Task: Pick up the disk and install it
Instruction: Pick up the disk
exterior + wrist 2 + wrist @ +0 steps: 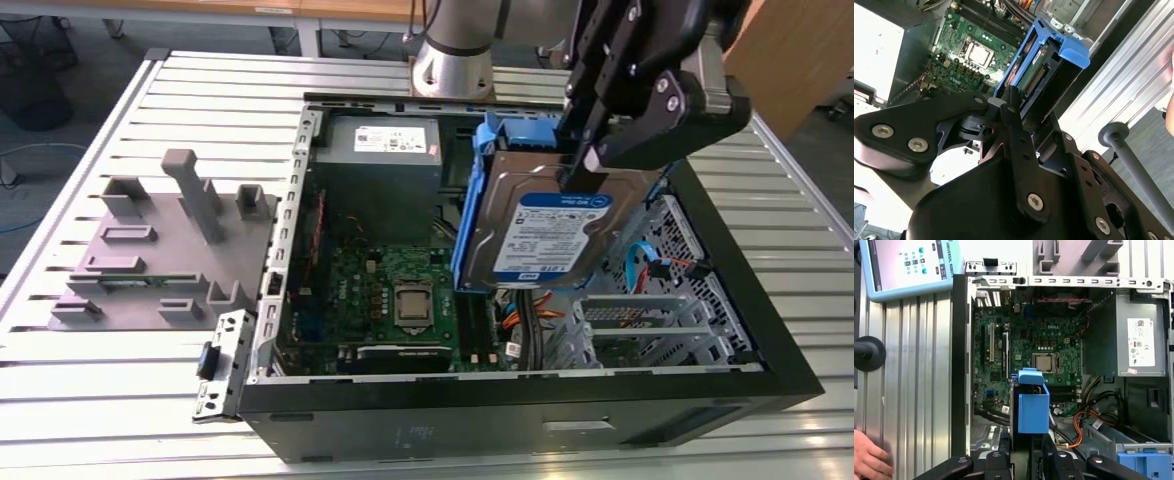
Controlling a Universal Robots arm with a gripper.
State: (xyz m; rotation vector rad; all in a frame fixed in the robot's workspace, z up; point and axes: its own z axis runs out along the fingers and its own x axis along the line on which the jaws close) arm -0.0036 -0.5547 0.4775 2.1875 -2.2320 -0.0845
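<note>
1. Disk [554, 235] hangs in the air over the open computer case [534, 400]. It stands nearly on end with its labelled face toward the exterior camera. Its blue carrier [1069, 47] frames its edges.
2. Gripper [594, 170] is closed on the upper end of the disk, with 1 finger against each broad face. Judgement: holding it by that end keeps the lower end and the carrier's sides free to enter a bay.
3. Disk sits above the gap between the motherboard [400, 290] and the metal drive cage [641, 320]. It appears to touch neither. In the first wrist view the carrier is seen end-on, over the board's edge.
4. Case lies on its side on the slatted surface [134, 400] with its side panel off. Judgement: this opens the interior to an approach from above.
5. Power supply [380, 140] stays fixed in the case's far corner, apart from the disk.
6. Grey fixture [147, 250] stands on the surface at the exterior view's left, beside the case.
7. Person's hand [869, 457] rests at the surface edge, well apart from the case.
</note>
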